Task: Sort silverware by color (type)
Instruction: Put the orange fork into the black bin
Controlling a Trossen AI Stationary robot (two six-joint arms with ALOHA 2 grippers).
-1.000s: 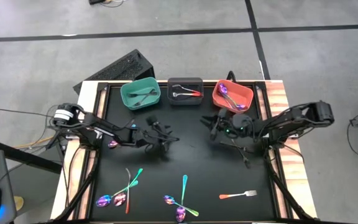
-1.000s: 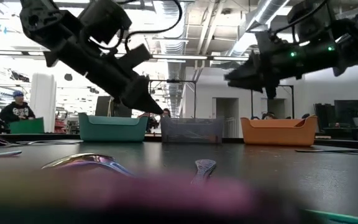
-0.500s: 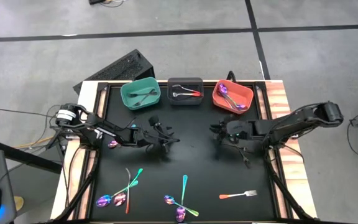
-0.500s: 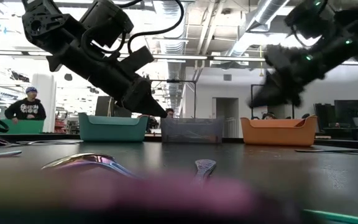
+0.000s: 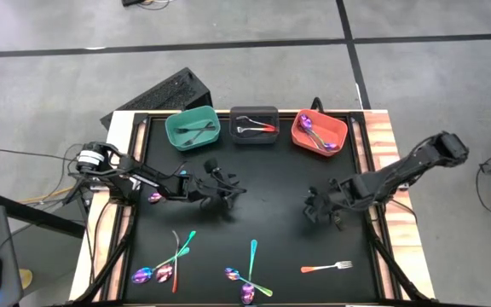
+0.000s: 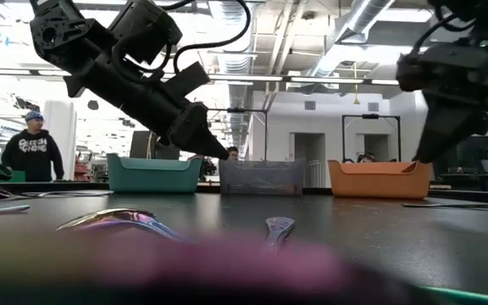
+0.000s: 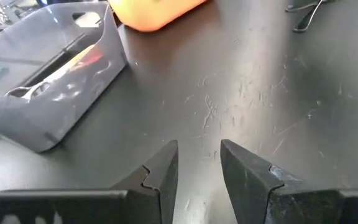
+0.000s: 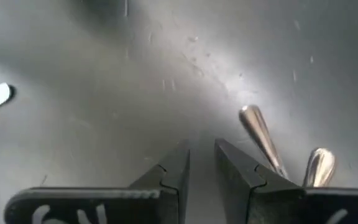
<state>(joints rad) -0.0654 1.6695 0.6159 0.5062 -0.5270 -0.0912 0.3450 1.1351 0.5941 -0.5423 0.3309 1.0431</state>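
Surface: a black mat (image 5: pixel 271 213) is covering the table, with pale wooden edges (image 5: pixel 386 136) showing at both sides.
Bins: a teal bin (image 5: pixel 193 130), a dark grey bin (image 5: pixel 254 124) and an orange bin (image 5: pixel 319 133) are sitting in a row along the far edge, each holding some cutlery.
Silverware: loose pieces are lying along the near edge — an iridescent cluster (image 5: pixel 169 264) at the left, another iridescent group (image 5: pixel 247 277) in the middle, an orange-handled fork (image 5: pixel 326 267) at the right.
Left gripper (image 7: pixel 199 163): hovering near the dark grey bin, fingers slightly parted, holding nothing.
Right gripper (image 8: pixel 202 163): hanging over loose silverware right of centre, fingers narrowly apart, empty.
Room: a grey floor with dark seams is surrounding the table; a person in dark clothes (image 6: pixel 30 152) is standing far behind, under bright ceiling lights.
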